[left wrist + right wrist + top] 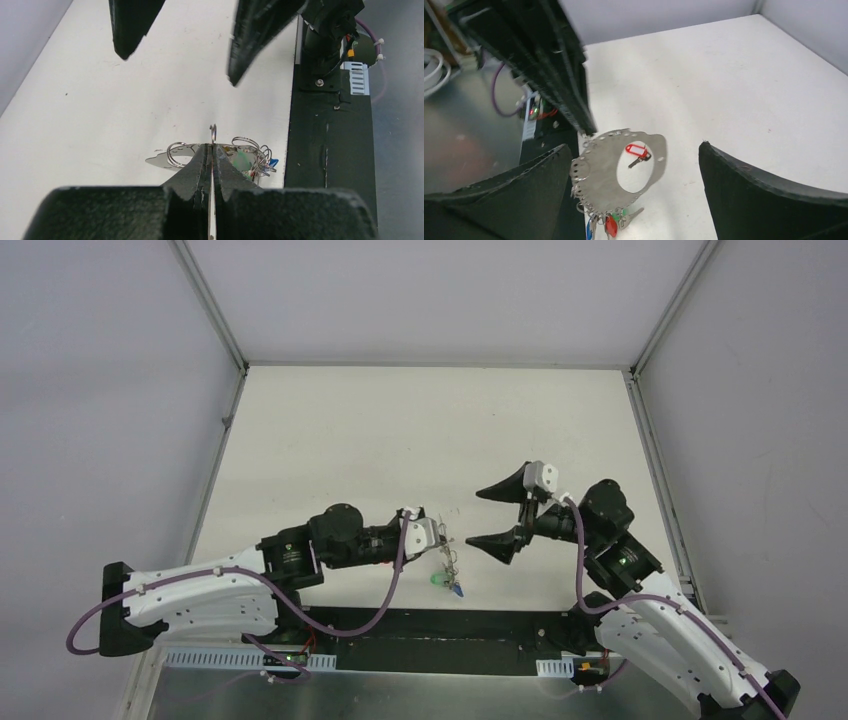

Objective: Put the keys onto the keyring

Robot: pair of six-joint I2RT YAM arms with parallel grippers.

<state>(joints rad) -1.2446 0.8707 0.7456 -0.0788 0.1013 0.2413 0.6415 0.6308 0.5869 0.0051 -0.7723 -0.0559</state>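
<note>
The left tool (212, 150) was shut tight on the thin edge of the keyring (596, 172), a flat silvery hoop pierced with small holes. It held the hoop clear of the surface (400, 440), near the front edge between the two arms. Several keys (610, 225) with blue, red and green heads hung from its lower rim, so the threading looked partly done. One red-headed key (636, 150) showed through the hoop's opening and seemed to lie loose on the surface below. The right tool (474, 516) stood wide open and empty, near the hoop and facing it. The next move probably called for that tool to drop to the loose key, pinch its head and carry it to a free hole without knocking the hoop.
</note>
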